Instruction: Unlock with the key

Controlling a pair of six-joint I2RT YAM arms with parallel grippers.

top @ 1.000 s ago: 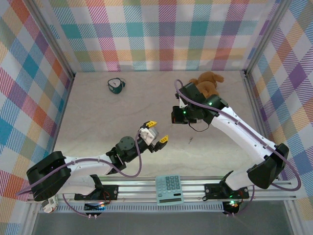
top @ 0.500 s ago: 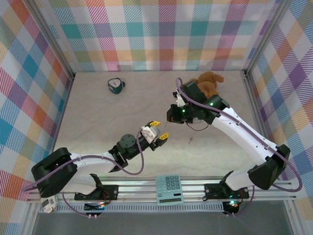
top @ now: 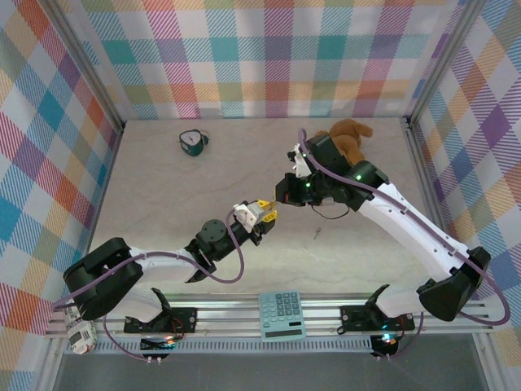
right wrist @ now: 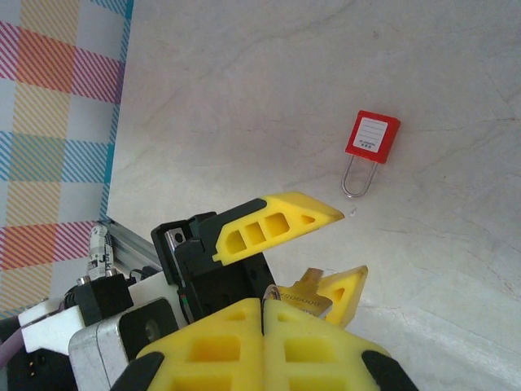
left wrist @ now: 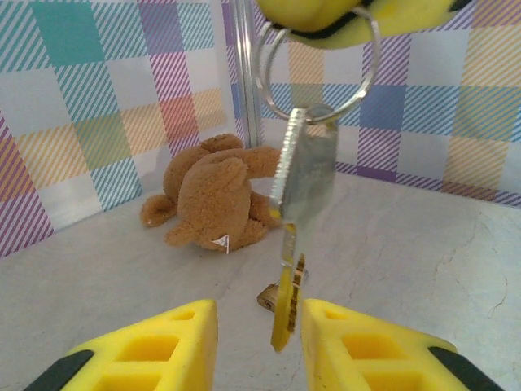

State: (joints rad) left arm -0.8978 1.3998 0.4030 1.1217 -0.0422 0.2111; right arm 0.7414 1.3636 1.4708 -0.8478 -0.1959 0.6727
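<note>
Over the last second the left arm has shifted only slightly, and its tip sits just beside the right arm's tip, mid-counter; the left fingers (left wrist: 191, 330) have drawn in from wide to a narrow gap. They are not clamped: the left wrist view shows clear space on both sides of what hangs between them. Right fingers (right wrist: 269, 330) are pressed fully together, pinching a key ring (left wrist: 319, 77) from above. A silver key (left wrist: 308, 175) dangles from the ring, edge-on to the left wrist camera, blade pointing down. Below it a thin yellowish strip hangs into the gap between the left fingers; cannot tell what it is. From the right wrist view the key's head sits just past the closed right fingertips, with the two left fingers standing on either side of it. A red padlock (right wrist: 373, 140) lies flat on the counter (top: 163, 195), shackle toward the camera, apart from both arms, untouched. A brown teddy bear (left wrist: 213, 199) sits at the rear right by the plaid wall. A small teal thing (top: 193, 142) is at rear left, well apart. A calculator (top: 282, 315) rests on the front rail between the arm bases.
</note>
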